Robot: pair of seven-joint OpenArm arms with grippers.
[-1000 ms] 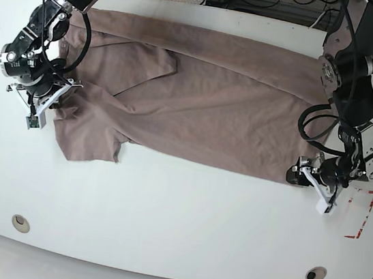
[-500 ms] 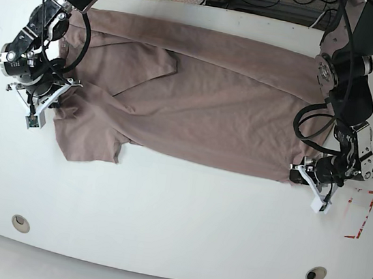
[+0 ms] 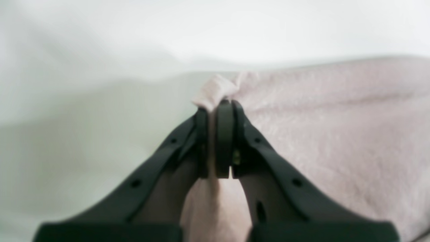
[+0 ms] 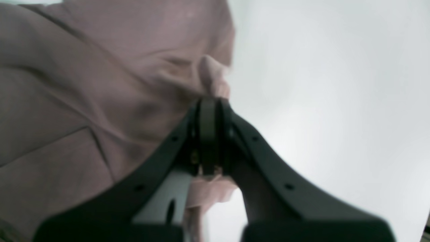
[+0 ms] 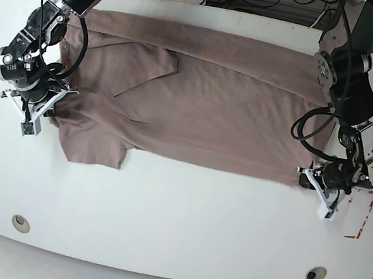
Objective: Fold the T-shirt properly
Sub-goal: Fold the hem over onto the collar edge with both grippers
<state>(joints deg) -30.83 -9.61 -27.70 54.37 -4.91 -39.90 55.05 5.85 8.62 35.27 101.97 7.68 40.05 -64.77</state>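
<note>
In the left wrist view, the left gripper (image 3: 216,107) has its black jaws pressed together on a small bunched fold of the T-shirt (image 3: 336,134), which fills the right half of the picture as pale mauve cloth; a strip of the cloth runs down between the two jaws, and the white table (image 3: 84,101) lies to the left of them. In the right wrist view, the right gripper (image 4: 210,101) likewise has its jaws pinched shut on a puckered edge of the T-shirt (image 4: 100,84), whose creased brown-mauve cloth and a seam cover the left half, while a bit of cloth shows below the pinch between the jaws and the bare table (image 4: 319,101) takes up the right half. In the base view, the T-shirt (image 5: 211,108) lies spread flat across the far half of the table (image 5: 176,221), with one short sleeve folded over the body near the upper left and another sleeve pointing toward the near edge at the lower left. The right gripper (image 5: 47,93) holds the cloth at the shirt's left edge, and the left gripper (image 5: 311,176) holds it at the lower right corner, just beside red tape marks (image 5: 362,218) on the table.
</note>
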